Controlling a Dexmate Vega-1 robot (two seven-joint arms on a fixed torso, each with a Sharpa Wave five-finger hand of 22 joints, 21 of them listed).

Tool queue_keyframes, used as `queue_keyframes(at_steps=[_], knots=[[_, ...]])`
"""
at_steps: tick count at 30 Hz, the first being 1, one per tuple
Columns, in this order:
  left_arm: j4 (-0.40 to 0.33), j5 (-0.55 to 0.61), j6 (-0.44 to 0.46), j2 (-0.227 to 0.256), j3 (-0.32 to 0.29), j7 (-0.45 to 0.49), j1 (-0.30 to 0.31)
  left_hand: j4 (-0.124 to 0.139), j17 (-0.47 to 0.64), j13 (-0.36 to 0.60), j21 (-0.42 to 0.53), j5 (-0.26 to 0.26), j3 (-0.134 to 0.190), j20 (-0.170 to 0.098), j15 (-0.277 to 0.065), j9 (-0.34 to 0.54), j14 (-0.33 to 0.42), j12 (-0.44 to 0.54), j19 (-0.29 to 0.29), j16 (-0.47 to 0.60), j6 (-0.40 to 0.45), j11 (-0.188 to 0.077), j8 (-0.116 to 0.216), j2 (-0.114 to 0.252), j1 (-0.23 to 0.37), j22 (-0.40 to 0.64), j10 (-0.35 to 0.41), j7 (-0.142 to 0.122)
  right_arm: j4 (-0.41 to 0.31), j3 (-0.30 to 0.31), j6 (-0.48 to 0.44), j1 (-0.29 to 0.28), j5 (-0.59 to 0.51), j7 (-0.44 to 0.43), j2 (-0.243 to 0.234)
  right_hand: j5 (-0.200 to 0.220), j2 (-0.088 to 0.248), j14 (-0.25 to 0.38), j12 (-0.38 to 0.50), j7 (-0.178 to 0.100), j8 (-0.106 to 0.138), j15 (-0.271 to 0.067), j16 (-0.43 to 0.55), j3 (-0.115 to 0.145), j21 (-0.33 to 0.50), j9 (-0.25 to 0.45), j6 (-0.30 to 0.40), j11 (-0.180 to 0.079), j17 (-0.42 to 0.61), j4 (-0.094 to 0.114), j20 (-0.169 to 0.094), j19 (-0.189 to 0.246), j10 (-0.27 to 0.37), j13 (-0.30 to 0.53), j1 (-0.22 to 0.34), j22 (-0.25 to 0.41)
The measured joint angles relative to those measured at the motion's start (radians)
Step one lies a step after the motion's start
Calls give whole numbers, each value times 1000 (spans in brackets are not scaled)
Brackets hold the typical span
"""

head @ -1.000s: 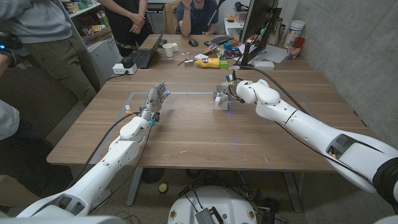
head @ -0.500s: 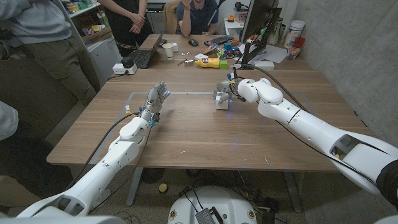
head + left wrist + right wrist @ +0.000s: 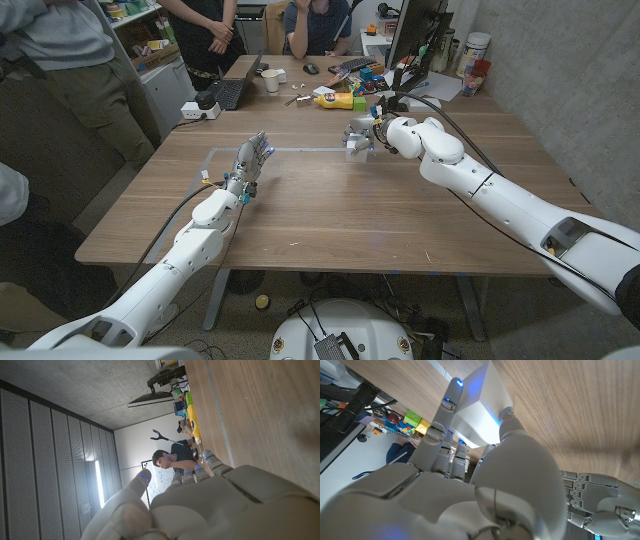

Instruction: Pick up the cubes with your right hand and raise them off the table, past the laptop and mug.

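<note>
Right robot hand (image 3: 372, 135): grasping the white cube (image 3: 356, 142), fingers (image 3: 440, 425) closed along its sides; cube clear of the bench (image 3: 330, 215) surface in the right wrist view. Left robot hand (image 3: 250, 160): released, holding nothing, fingers up and apart, well to the left of the right robot hand. Beyond the right robot hand, on the far bench: laptop (image 3: 232, 88), white mug (image 3: 271, 80), yellow bottle (image 3: 338, 101). People stand and sit behind.

Even indoor light, ceiling lamp glare, wrist views blurred close-up
</note>
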Motion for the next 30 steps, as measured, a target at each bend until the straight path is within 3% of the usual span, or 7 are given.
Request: queue_keyframes(at_steps=[22,30], knots=[[-15,2,-1,2,-2,6,11,3,0,0,0,0,-3,0,4,0,-4,0,0,0,0,0,0,-4,-4,0,0,0,-71,17,-13,17,-21,-12,-34,-15,-17,32,19,2,12,14,0,-8,55,26,19,20,43,8,-12,13,20,33,17,14],[-17,4,-2,2,-2,8,11,3,0,0,-4,0,-3,0,4,0,-4,0,0,0,0,0,0,-5,-5,0,0,0,-89,24,-13,22,-24,-12,-44,-15,-24,45,49,8,12,16,-6,-12,72,31,24,17,49,12,-11,15,17,42,24,18]])
